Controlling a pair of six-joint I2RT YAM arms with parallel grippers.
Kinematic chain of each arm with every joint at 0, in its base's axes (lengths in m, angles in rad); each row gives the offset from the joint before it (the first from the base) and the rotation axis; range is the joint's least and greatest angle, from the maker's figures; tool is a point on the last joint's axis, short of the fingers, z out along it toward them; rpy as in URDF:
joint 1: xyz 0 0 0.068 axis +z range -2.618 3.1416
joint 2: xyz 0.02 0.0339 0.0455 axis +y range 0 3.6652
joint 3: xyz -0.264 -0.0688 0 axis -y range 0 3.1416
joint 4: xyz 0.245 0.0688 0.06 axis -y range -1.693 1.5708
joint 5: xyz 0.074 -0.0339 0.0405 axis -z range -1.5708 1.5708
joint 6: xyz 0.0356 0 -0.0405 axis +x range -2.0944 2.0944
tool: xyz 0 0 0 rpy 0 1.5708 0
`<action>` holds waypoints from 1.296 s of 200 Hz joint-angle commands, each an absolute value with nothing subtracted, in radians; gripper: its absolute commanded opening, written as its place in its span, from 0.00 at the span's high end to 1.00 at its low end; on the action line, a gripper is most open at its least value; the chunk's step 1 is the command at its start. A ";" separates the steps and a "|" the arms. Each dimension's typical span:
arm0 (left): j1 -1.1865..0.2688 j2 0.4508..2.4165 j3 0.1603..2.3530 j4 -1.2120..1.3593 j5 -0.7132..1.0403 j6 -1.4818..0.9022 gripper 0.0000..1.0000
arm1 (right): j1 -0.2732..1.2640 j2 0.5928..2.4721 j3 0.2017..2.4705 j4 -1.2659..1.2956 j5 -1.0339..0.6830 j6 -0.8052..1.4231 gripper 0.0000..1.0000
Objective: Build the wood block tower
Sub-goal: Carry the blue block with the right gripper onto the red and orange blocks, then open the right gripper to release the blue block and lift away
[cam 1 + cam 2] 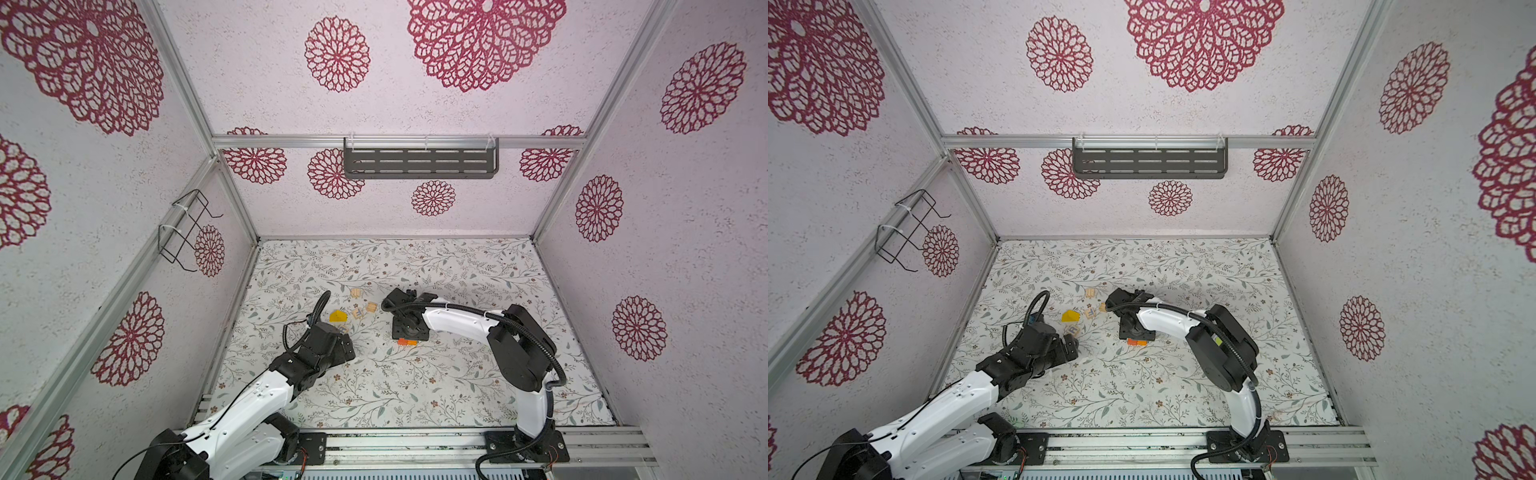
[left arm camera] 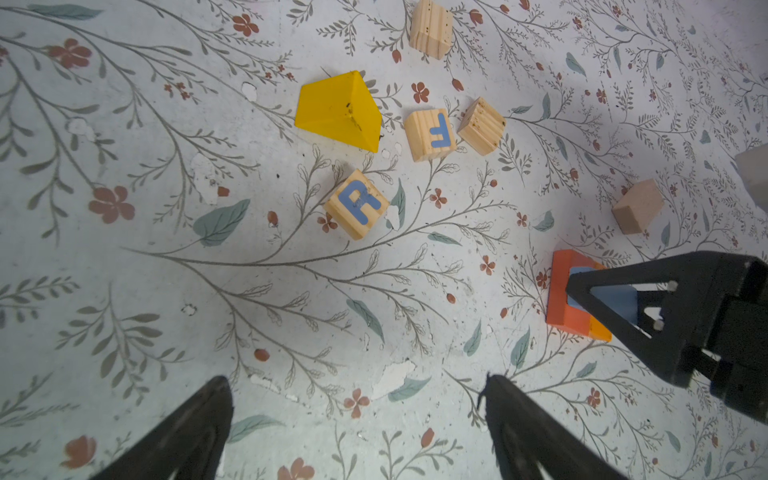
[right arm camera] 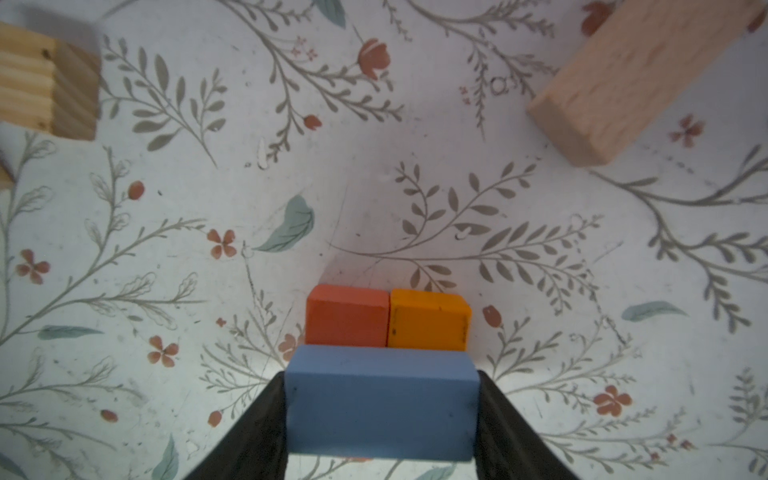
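Blue block [image 3: 380, 407] over red-orange block [image 3: 347, 316] and orange block [image 3: 428, 320].
It is clasped by the right gripper [image 3: 381, 376]; the left gripper [image 2: 356, 379] is spread wide.

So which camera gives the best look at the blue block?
The right wrist view: the blue block fills the foreground, flanked by the right end effector, over the red block and orange block. The left wrist view shows a sliver behind that end effector; both top views hide it under the arm.
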State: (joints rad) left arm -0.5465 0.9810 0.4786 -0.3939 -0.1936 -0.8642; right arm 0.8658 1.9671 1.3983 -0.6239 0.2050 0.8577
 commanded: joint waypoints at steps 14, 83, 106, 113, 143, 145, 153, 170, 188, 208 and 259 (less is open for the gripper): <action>-0.540 0.964 0.496 -0.403 -0.187 -0.861 0.03 | 0.868 1.968 1.428 -0.636 0.205 0.858 0.26; -0.539 0.938 0.578 -0.495 -0.190 -0.874 0.03 | 0.868 1.850 1.384 -0.643 0.242 0.791 0.10; -0.540 0.972 0.626 -0.505 -0.192 -0.871 0.03 | 0.866 1.781 1.374 -0.650 0.245 0.679 0.08; -0.540 0.990 0.645 -0.505 -0.193 -0.866 0.03 | 0.864 1.768 1.380 -0.667 0.256 0.640 0.08; -0.540 1.100 0.758 -0.538 -0.210 -0.839 0.03 | 0.832 1.708 1.381 -0.707 0.265 0.423 0.07; -0.540 1.106 0.765 -0.539 -0.211 -0.837 0.03 | 0.827 1.703 1.379 -0.707 0.262 0.409 0.07; -0.540 1.135 0.792 -0.543 -0.219 -0.829 0.03 | 0.803 1.693 1.376 -0.709 0.244 0.359 0.06; -0.540 1.192 0.848 -0.543 -0.231 -0.814 0.03 | 0.750 1.687 1.378 -0.721 0.213 0.263 0.06; -0.537 1.261 0.917 -0.538 -0.235 -0.793 0.03 | 0.713 1.687 1.366 -0.702 0.225 0.128 0.06; -0.533 1.354 1.005 -0.532 -0.226 -0.768 0.03 | 0.675 1.696 1.350 -0.641 0.237 0.025 0.06; -0.507 1.608 1.201 -0.489 -0.165 -0.734 0.03 | 0.583 1.834 1.401 -0.644 0.120 -0.111 0.13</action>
